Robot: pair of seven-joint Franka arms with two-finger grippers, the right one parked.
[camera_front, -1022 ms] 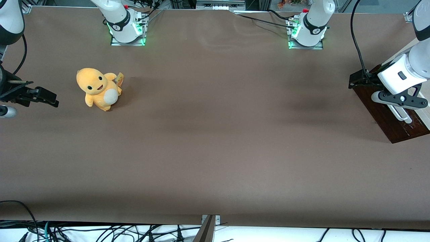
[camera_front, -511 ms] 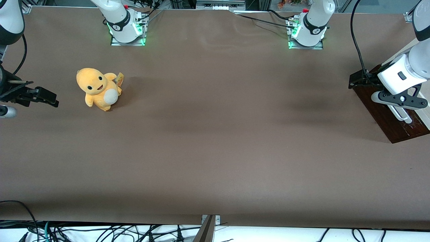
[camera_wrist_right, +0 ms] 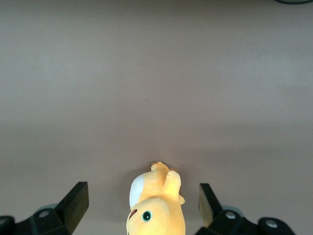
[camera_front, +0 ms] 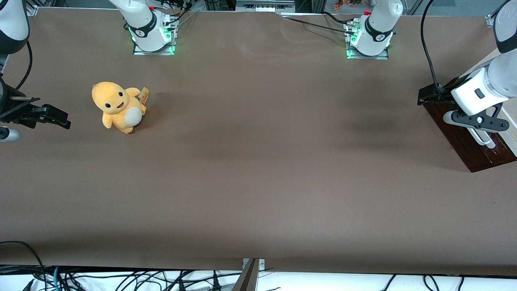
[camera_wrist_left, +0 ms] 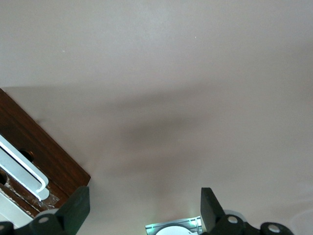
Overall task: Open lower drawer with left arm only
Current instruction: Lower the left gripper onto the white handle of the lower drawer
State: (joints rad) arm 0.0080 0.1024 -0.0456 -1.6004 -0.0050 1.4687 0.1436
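A yellow plush toy (camera_front: 118, 106) sits on the brown table (camera_front: 258, 161) toward the parked arm's end, upright and facing the front camera. The middle of the table holds nothing but shadows. Toward the working arm's end, the lower drawer (camera_front: 464, 139) shows as a dark-brown wooden front with a white bar handle (camera_front: 480, 138). The left arm (camera_front: 490, 83) reaches down over it, and its gripper (camera_wrist_left: 144, 210) hangs high up, off to the side of the handle and not yet close to it. From the wrist camera, its 2 black fingers (camera_wrist_left: 76, 209) stand spread wide apart with only bare table between them, gripping nothing; the handle (camera_wrist_left: 22, 169) shows off to the side of 1 finger.
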